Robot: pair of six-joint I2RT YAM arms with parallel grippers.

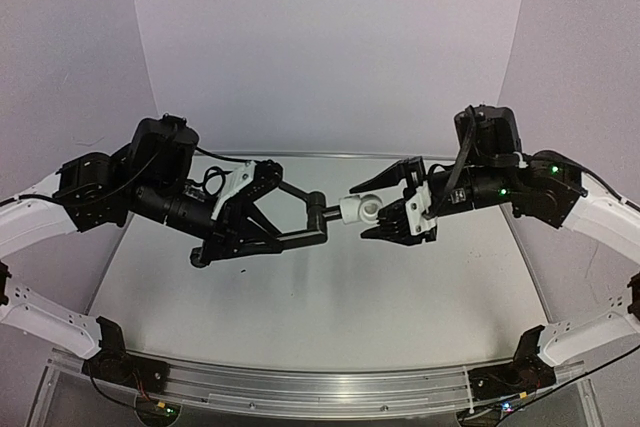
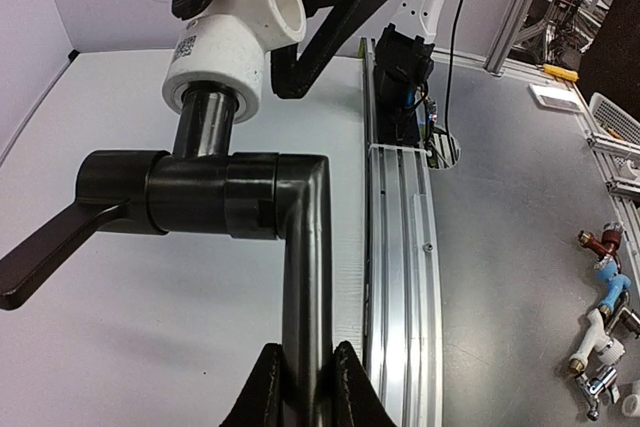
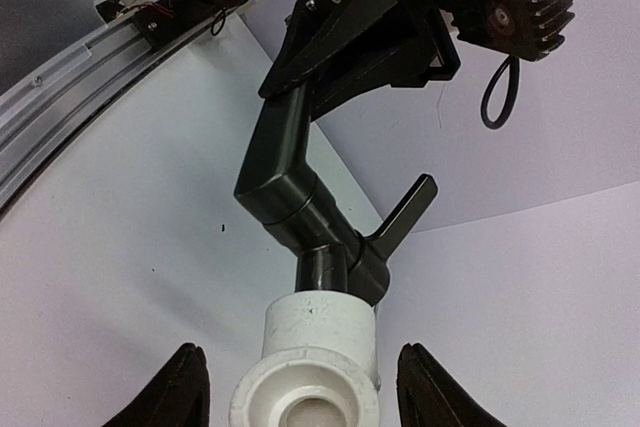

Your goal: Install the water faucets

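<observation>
The slim black metal faucet pipe (image 1: 298, 239) hangs in the air above the middle of the worktop (image 1: 330, 317), touching nothing below it. From its gripped end it runs straight, turns at a square elbow into a short thick body, and carries a flat black lever handle (image 2: 50, 259) that angles back toward the left arm. A short stub rises from that body into the small white plastic fitting (image 1: 358, 209), which sits on the stub's end with its round open mouth facing the right arm.

The left hand (image 2: 307, 352) is clamped tight on the straight end of the pipe, one finger on each side.

The right hand (image 3: 305, 357) faces it from the other side, its jaws partly open. Its two black fingers (image 3: 187, 387) flank the white fitting, and the right wrist view shows a narrow gap on each side, so it grips nothing.

An aluminium rail (image 1: 320, 389) runs along the worktop's near edge between the two arm bases. Pale plain walls (image 1: 330, 47) close off the back and sides.
</observation>
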